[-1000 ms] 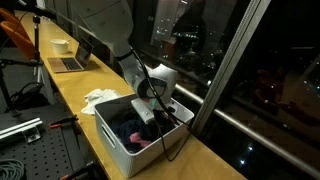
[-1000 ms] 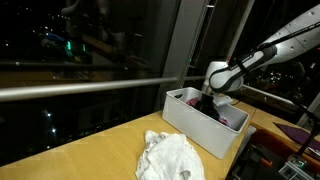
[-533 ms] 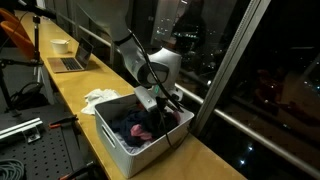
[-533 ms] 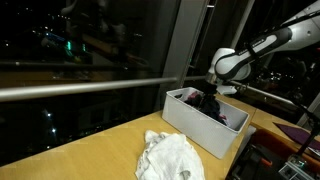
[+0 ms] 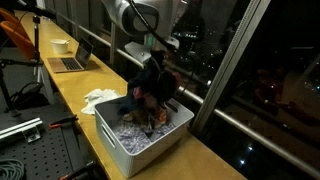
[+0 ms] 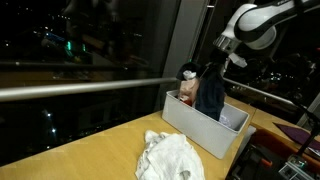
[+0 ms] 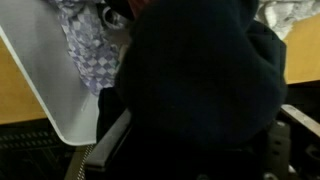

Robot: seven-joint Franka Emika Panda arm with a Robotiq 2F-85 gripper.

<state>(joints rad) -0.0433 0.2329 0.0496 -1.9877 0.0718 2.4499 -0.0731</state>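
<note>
A dark garment (image 5: 152, 95) hangs from my gripper (image 5: 157, 60) above a white bin (image 5: 128, 152). In both exterior views the cloth is lifted, with its lower end still trailing into the bin. The gripper (image 6: 222, 58) is shut on the garment's (image 6: 207, 92) top. In the wrist view the dark garment (image 7: 200, 90) fills most of the picture and hides the fingertips. A purple checkered cloth (image 7: 88, 48) lies in the bin (image 7: 45, 80) below.
A crumpled white cloth (image 6: 170, 158) lies on the wooden counter (image 6: 100, 150) beside the bin (image 6: 195, 130); it shows as the white cloth (image 5: 98, 97) too. A laptop (image 5: 68, 62) and a cup (image 5: 60, 45) sit further along. Glass windows (image 5: 250, 70) run close behind the bin.
The gripper was down in the bin and open. It has shut on the dark garment and risen, pulling it up out of the bin.
</note>
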